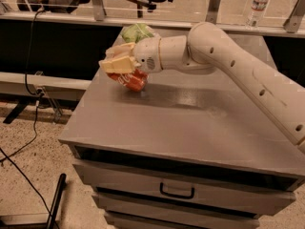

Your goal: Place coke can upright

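Note:
The red coke can (131, 81) with white lettering is near the left side of the grey cabinet top (190, 123), tilted, its lower end at or just above the surface. My gripper (119, 63) is at the end of the white arm, which reaches in from the right, and it is part open on the can's upper part with its cream-coloured fingers (116, 65) across it. The can's top half is hidden by the fingers.
A green snack bag (137, 32) lies at the back of the cabinet top, just behind my wrist. The cabinet has drawers with a dark handle (177, 192) in front. A water bottle (258, 5) stands far back right. Cables run on the floor at left.

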You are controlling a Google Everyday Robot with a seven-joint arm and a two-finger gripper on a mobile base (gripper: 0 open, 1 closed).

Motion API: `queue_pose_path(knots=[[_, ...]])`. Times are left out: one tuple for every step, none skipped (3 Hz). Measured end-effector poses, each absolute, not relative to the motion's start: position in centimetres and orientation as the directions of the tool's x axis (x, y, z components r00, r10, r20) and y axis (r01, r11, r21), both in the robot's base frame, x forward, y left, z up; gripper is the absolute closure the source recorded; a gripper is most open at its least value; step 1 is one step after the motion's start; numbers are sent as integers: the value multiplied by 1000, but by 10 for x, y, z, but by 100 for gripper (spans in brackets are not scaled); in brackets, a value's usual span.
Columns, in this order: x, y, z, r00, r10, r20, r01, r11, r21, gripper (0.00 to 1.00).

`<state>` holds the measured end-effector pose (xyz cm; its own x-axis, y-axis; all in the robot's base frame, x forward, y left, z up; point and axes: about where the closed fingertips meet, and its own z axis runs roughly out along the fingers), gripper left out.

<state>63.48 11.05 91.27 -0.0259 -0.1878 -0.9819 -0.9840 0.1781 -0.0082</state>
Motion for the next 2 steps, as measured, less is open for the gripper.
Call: queue_pose_path(knots=[[634,113,913,-24,-191,-981,-985,174,-10,79],[639,126,915,-27,-242,-970,-985,174,-16,100]])
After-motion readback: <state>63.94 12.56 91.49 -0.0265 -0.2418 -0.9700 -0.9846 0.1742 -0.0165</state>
